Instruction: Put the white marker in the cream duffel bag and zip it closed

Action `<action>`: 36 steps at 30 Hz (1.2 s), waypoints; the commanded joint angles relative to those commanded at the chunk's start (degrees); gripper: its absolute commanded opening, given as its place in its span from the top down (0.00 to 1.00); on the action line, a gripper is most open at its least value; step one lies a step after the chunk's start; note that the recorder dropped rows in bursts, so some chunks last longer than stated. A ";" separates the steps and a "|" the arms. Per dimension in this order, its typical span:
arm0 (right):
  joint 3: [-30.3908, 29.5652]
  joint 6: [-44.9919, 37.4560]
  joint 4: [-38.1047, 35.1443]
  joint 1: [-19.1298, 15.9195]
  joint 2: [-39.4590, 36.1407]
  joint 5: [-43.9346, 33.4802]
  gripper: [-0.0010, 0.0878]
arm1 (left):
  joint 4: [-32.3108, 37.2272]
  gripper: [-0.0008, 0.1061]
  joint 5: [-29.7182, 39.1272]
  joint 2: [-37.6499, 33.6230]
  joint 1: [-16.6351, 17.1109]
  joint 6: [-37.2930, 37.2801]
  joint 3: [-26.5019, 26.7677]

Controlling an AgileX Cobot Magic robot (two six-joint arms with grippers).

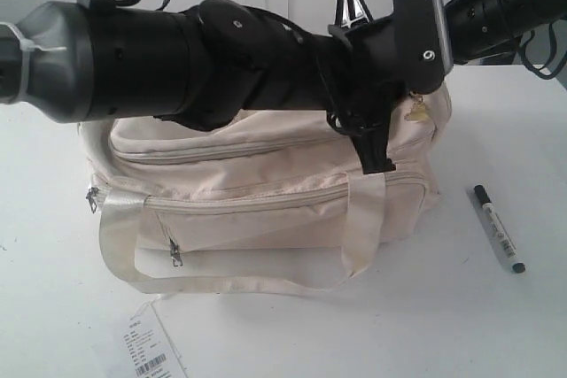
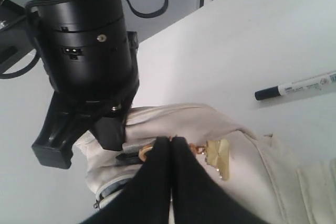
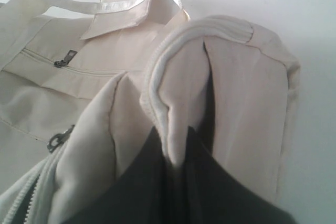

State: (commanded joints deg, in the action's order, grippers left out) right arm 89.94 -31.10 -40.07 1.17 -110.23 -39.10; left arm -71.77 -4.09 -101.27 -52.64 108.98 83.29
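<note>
marker (image 1: 499,228) on table (image 1: 425,325) toward its right edge, right of bag (image 1: 266,210), lying near-to-far | right gripper (image 3: 176,145) farther, clamped on bag's end fabric | left gripper (image 2: 170,141) pinched together at zip pull (image 2: 135,150)

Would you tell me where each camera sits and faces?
Exterior: raised, looking down at the cream duffel bag; both arms cross near the lens.
Left wrist: on the left arm, facing the bag's end; left gripper and right arm show.
Right wrist: on the right arm, facing a bag fold pinched in the right gripper.
Shared: exterior and left wrist both show the white marker.
</note>
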 joint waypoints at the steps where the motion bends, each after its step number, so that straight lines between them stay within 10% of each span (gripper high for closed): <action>1: 0.00 0.00 0.00 0.00 0.00 0.00 0.99 | -1.17 0.99 0.15 0.27 0.00 0.00 -0.22; 36: 0.00 0.00 0.00 0.00 0.00 0.00 0.99 | -25.53 0.99 -0.36 1.95 0.00 -1.30 -2.15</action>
State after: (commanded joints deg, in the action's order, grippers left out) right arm 89.94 -31.10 -40.07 1.17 -110.23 -39.10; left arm -97.30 -4.45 -99.32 -52.64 107.68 81.14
